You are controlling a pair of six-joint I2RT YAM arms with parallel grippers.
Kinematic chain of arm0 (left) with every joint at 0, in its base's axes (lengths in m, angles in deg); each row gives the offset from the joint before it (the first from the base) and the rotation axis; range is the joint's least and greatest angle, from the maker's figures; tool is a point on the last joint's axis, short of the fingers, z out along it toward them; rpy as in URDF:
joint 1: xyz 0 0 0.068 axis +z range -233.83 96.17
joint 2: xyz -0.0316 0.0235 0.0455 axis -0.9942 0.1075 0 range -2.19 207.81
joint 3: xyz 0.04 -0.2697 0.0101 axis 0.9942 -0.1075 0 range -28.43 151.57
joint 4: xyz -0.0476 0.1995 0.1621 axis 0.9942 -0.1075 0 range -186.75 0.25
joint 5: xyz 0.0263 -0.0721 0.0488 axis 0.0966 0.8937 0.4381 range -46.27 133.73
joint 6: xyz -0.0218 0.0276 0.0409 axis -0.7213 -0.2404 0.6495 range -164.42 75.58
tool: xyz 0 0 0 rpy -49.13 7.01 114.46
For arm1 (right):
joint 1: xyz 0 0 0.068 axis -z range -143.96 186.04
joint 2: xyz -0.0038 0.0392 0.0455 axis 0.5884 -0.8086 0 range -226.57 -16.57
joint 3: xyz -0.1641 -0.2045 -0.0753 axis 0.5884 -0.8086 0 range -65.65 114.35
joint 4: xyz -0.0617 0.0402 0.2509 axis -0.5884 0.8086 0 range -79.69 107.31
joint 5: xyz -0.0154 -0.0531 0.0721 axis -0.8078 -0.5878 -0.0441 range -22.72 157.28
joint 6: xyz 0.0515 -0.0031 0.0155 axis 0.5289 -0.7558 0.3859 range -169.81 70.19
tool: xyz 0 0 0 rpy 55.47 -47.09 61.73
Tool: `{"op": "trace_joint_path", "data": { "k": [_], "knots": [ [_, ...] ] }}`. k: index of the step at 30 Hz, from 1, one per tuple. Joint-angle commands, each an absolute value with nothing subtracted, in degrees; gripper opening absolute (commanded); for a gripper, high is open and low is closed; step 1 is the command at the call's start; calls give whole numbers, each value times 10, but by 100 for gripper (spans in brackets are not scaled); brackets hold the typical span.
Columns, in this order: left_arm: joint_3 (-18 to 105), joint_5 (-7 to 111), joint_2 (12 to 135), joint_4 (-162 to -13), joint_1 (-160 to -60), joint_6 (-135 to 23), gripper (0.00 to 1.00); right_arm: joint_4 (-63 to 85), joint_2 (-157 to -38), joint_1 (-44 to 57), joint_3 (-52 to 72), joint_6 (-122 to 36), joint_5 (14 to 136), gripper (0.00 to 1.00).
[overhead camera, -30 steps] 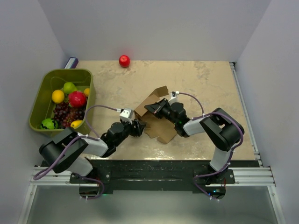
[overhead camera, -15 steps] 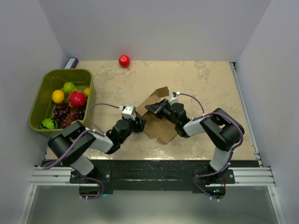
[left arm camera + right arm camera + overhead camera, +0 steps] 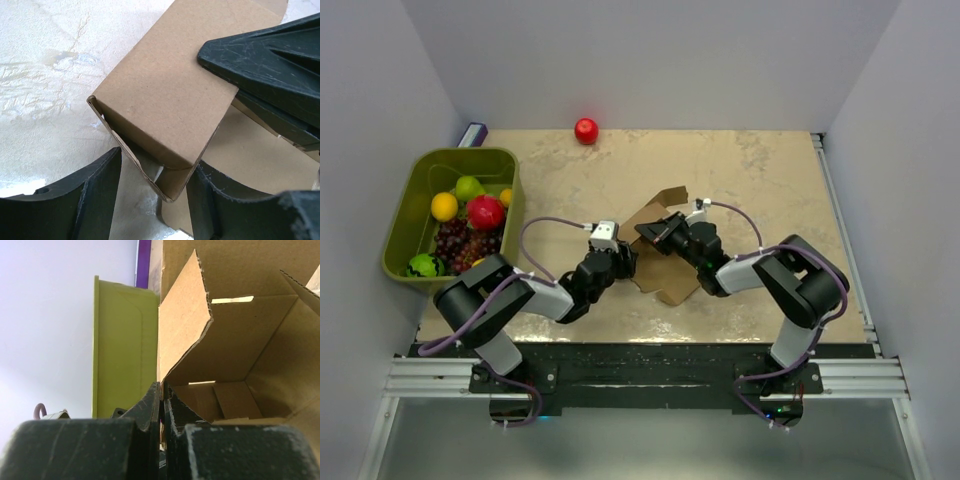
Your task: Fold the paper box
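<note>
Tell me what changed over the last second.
The left gripper advanced right, toward the paper box, and now straddles its corner, jaws open. The right gripper stayed clamped on a flap; the green bin and red fruit stayed put.

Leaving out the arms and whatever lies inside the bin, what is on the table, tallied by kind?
paper box: 1
green bin: 1
red ball: 1
purple object, far left corner: 1
Total: 4

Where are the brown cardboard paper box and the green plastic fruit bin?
brown cardboard paper box (image 3: 165,100): left wrist view, flat top panel.
green plastic fruit bin (image 3: 406,212): top external view, left wall.
</note>
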State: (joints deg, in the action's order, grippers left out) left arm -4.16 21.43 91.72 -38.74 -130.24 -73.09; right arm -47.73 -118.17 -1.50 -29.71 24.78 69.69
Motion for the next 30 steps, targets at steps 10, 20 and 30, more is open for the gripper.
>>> {"op": "trace_joint_path", "data": {
  "k": [10, 20, 30],
  "knots": [
    [28, 93, 935, -495, -1309, -769, 50, -391, -1146, -28, -301, 263, 675, 0],
    [12, 66, 918, -508, -1309, -776, 37, -386, -1154, -41, -284, 266, 665, 17],
    [-11, 66, 906, -492, -1309, -756, 21, -372, -1138, -46, -281, 260, 656, 31]
  ]
}}
